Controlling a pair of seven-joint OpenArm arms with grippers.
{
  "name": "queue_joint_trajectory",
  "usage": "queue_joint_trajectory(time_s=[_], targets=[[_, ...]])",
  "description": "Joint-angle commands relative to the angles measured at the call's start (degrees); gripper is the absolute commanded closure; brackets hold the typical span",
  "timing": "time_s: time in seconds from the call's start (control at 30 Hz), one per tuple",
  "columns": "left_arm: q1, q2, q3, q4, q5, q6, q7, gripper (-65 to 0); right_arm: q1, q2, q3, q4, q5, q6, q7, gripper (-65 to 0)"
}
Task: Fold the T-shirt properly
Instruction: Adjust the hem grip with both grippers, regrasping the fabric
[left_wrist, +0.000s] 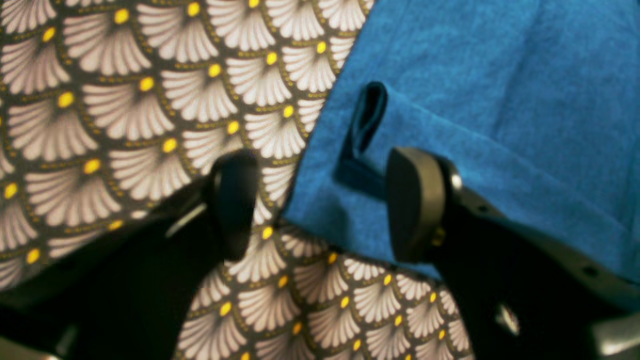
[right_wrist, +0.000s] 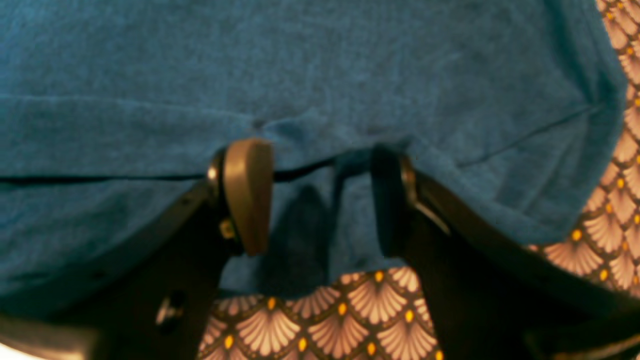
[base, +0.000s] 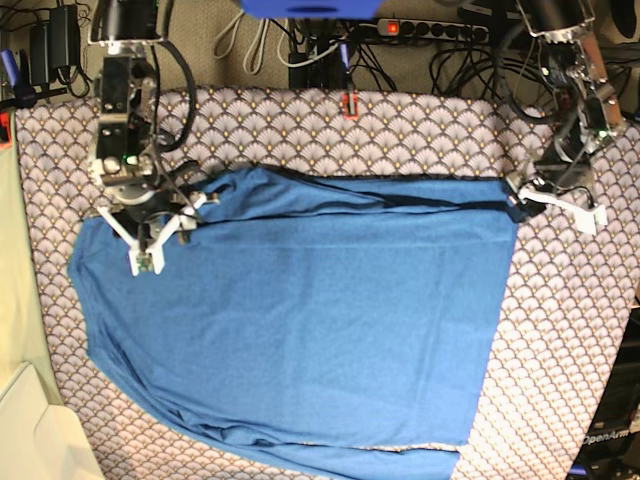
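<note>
Spreading across the patterned surface (base: 560, 330), the T-shirt (base: 320, 320) looks just released after a fold: right gripper (right_wrist: 320, 200) and left gripper (left_wrist: 320, 205) stand open (nothing held), so regripping an edge seems next.

One shirt (base: 300, 320) lies on one patterned cloth (base: 560, 330) over the table. Two arms are in view, each with one tool: left (left_wrist: 320, 205), right (right_wrist: 320, 200).

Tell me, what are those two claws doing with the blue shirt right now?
Left gripper open at T-shirt corner. Right gripper open over shirt edge, holding nothing. Shirt spread on tablecloth. Nothing in the way.
</note>
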Motion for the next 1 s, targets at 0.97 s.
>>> queue_joint_trajectory(time_s=[0.97], targets=[[-0.18, 2.87, 2.74, -3.32, -0.82, -0.30, -1.06, -38.8, -11.88, -1.83, 0.52, 15.06, 0.03, -0.24, 1.50, -33.0]])
